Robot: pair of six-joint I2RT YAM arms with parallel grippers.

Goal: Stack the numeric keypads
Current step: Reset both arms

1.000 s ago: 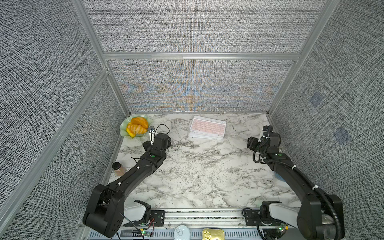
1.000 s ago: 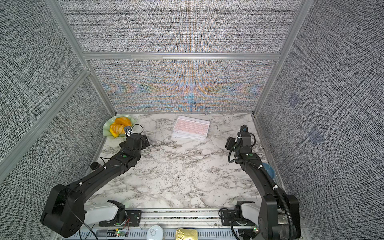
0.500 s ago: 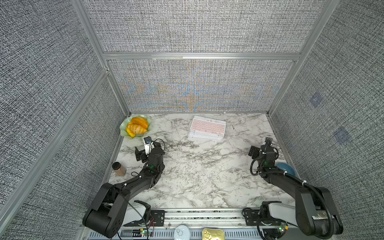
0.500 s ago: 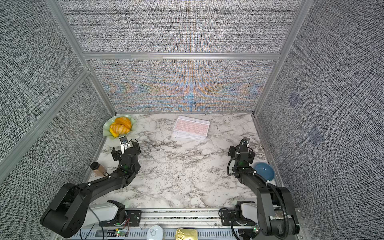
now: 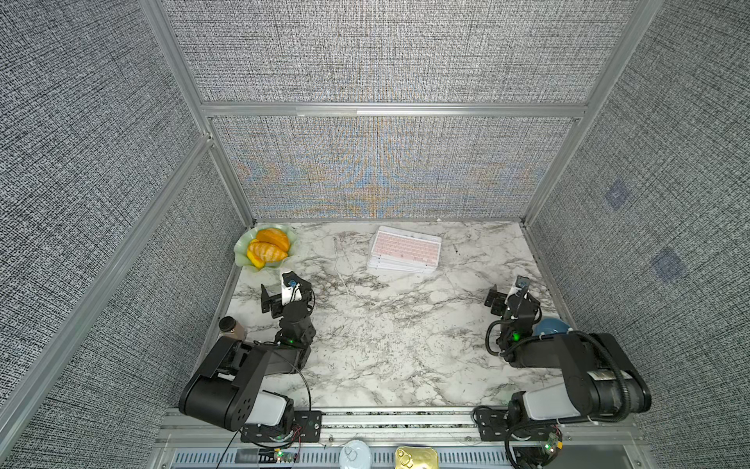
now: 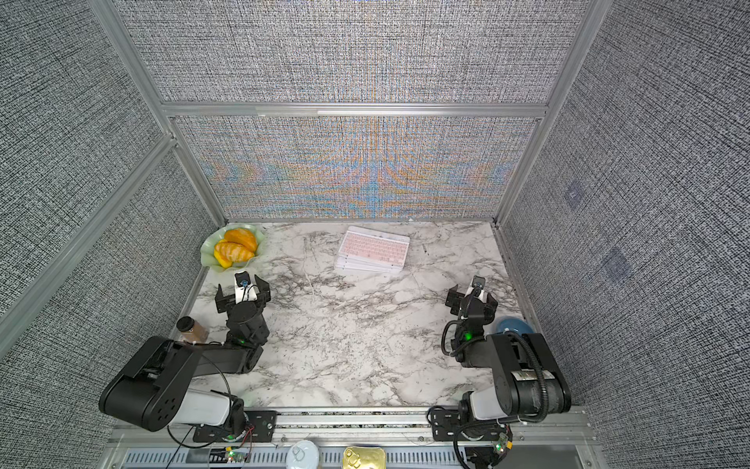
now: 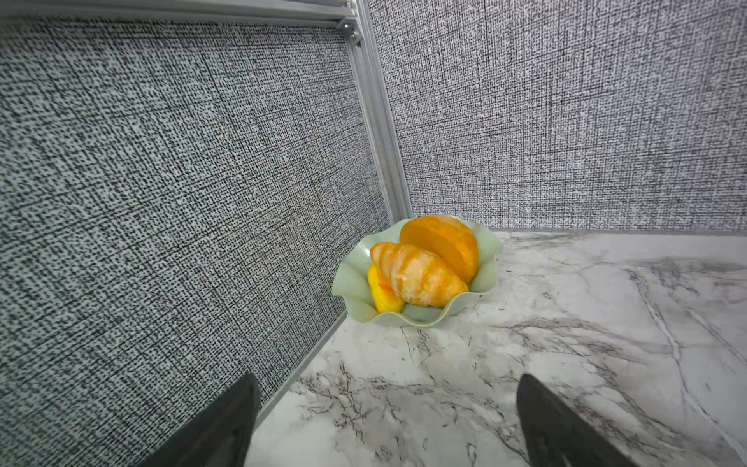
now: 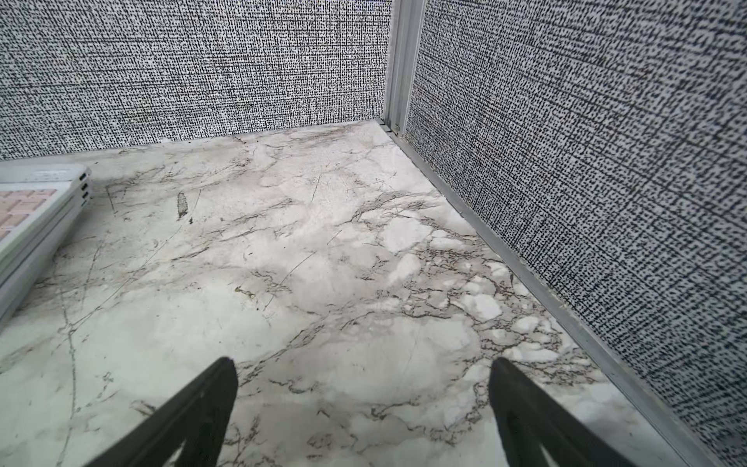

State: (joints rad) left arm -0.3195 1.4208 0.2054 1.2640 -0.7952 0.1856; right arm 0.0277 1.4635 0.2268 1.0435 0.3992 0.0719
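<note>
Marble-patterned and white, the table (image 5: pixel 406 345) carries the numeric keypads (image 5: pixel 404 251) as one flat pile near the back wall, a little toward the robot's right of the middle. The top one shows pastel pink keys in a white frame, and the white edges of those beneath fan out slightly at the near side; their number cannot be told. In the right wrist view a corner of the pile (image 8: pixel 24 218) shows, its layers slightly offset. Both arms are folded low at the front, well apart from the pile. The left claw (image 5: pixel 286 294) stands with its jaws wide apart, gripping nothing, above bare marble near the left wall; its wrist view looks between the dark fingers (image 7: pixel 226 420) at a pale green wavy-rimmed bowl (image 7: pixel 347 279) in the back left corner, holding a croissant (image 7: pixel 416 275) and other orange and yellow pieces. The right claw (image 5: pixel 512 298) is likewise spread and empty, over bare table near the right wall. A brown jar (image 5: pixel 231 327) with a black lid stands by the left arm, and a blue bowl (image 5: pixel 550 327) peeks out beside the right arm.
</note>
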